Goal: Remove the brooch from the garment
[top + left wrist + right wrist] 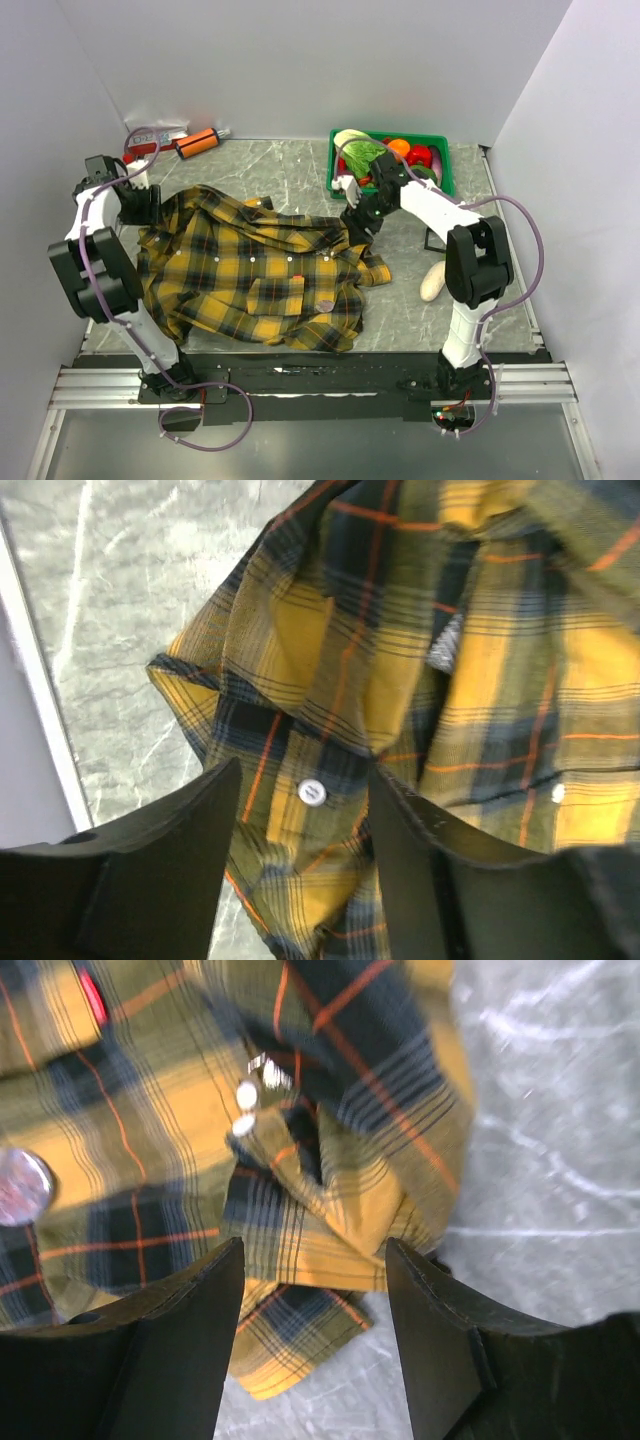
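Your left gripper (305, 772): jaws spread over garment (480, 680) edge; your right gripper (315, 1245): spread above cuff, bare table (540, 1110) alongside, brooch (20, 1185) apart

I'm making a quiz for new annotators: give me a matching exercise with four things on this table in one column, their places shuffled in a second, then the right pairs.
Things
1. yellow-and-black plaid fabric shirt
2. small round silvery brooch
3. green rectangular plastic tray
4. orange cylindrical object

Places (top view)
A. far right of the table
B. on the shirt, just right of its chest pocket
C. far left of the table
D. spread over the table's middle

Pairs: 1-D, 2-B, 3-A, 4-C
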`<move>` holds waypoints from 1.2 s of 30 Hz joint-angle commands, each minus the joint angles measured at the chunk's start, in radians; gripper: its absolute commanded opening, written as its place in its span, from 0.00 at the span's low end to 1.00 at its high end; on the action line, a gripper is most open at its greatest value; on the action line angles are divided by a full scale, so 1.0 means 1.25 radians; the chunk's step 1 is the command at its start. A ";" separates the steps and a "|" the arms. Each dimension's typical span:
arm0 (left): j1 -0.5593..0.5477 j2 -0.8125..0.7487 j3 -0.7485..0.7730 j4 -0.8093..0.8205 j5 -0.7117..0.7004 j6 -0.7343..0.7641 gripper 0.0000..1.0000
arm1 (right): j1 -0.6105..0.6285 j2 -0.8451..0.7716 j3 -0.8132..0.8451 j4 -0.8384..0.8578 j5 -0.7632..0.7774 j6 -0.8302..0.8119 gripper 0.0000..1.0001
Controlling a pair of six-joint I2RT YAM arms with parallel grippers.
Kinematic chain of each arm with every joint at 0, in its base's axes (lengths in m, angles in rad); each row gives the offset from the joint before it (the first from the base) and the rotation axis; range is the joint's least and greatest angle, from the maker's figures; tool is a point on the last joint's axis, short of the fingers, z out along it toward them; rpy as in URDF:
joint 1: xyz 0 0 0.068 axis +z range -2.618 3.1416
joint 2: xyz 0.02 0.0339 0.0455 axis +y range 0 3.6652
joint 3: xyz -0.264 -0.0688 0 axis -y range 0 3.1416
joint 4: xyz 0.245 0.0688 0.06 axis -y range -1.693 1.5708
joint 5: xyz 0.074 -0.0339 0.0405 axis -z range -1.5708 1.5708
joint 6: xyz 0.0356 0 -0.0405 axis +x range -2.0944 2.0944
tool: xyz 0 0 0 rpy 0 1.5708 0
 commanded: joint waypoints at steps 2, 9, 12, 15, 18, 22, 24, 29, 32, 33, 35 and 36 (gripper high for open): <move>0.007 0.078 0.074 0.001 0.062 0.001 0.54 | 0.001 0.031 0.004 -0.008 0.043 -0.041 0.63; 0.006 0.189 0.182 -0.106 0.209 0.023 0.54 | 0.006 0.085 0.071 0.036 0.037 0.015 0.39; 0.006 0.180 0.177 -0.096 0.247 0.002 0.56 | 0.009 0.103 0.093 0.046 0.043 0.033 0.14; 0.005 0.173 0.142 -0.045 0.227 -0.032 0.58 | 0.007 0.100 0.084 0.063 0.057 0.056 0.01; -0.001 0.192 0.127 -0.006 0.184 -0.052 0.64 | 0.006 0.079 0.072 0.078 0.059 0.072 0.00; -0.016 0.234 0.144 -0.004 0.139 -0.041 0.35 | -0.002 0.031 0.082 0.101 0.066 0.085 0.00; -0.018 0.233 0.180 -0.022 0.142 -0.030 0.21 | -0.010 0.019 0.101 0.101 0.068 0.088 0.00; -0.010 0.125 0.274 -0.049 0.110 0.004 0.01 | -0.027 -0.038 0.159 0.106 0.080 0.082 0.00; 0.006 -0.005 0.301 0.007 0.084 0.006 0.01 | -0.039 -0.075 0.177 0.111 0.077 0.085 0.00; 0.010 -0.068 0.307 0.024 0.076 0.007 0.01 | -0.042 -0.082 0.182 0.103 0.071 0.087 0.00; 0.016 -0.124 0.310 0.057 0.060 0.020 0.01 | -0.047 -0.104 0.198 0.096 0.064 0.092 0.00; 0.016 -0.169 0.315 0.060 0.046 0.029 0.01 | -0.047 -0.110 0.202 0.085 0.061 0.090 0.00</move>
